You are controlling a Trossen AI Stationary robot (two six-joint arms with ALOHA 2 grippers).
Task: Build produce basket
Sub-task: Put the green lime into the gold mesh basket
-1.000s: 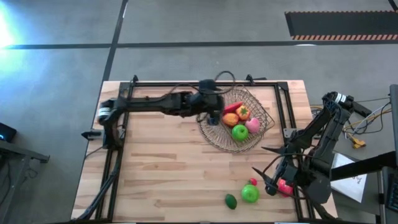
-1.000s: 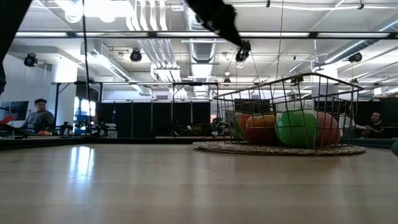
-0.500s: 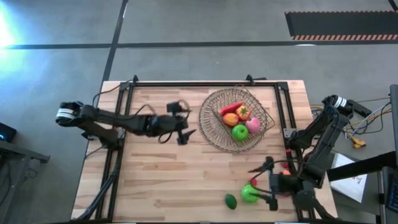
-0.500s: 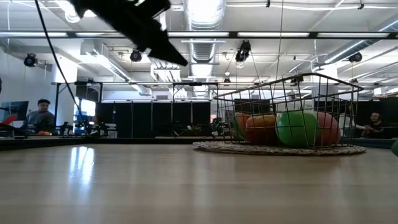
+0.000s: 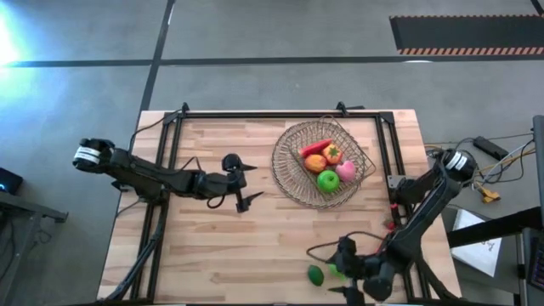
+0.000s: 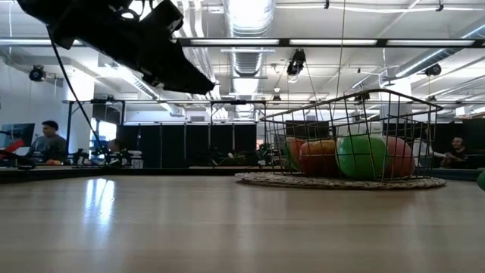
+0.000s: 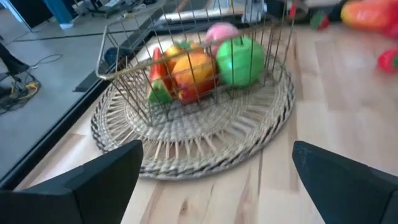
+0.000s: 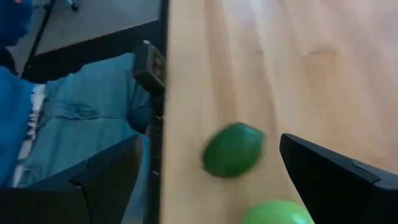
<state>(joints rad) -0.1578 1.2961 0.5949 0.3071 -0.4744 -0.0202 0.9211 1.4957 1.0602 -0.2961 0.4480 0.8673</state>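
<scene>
High view, going left to right: the left arm reaches in from the table's left edge, and the left gripper (image 5: 246, 182) sits over bare wood just left of the round woven mat (image 5: 285, 183), fingers spread wide with nothing between them. Its wrist cam looks straight at the basket (image 7: 186, 62) between those two open fingers, so yeah, empty.

The wire basket (image 5: 323, 161) sits on the mat in the far-middle of the table. Inside it are a red slice (image 5: 313, 146), an orange-yellow pepper (image 5: 316, 162), a green apple (image 5: 327, 180) and a pink piece (image 5: 346, 171), all bunched together.

Further right and at the near edge, the right gripper (image 5: 336, 259) is spread wide too, holding nothing, with the arm bending in from the right side. A small dark-green piece (image 5: 315, 274) lies on the wood just beside it, and a second green apple (image 5: 338, 269) is mostly hidden under the gripper. In the right wrist view the dark-green one (image 8: 233, 149) lies between the open fingers near the table edge, untouched.
</scene>
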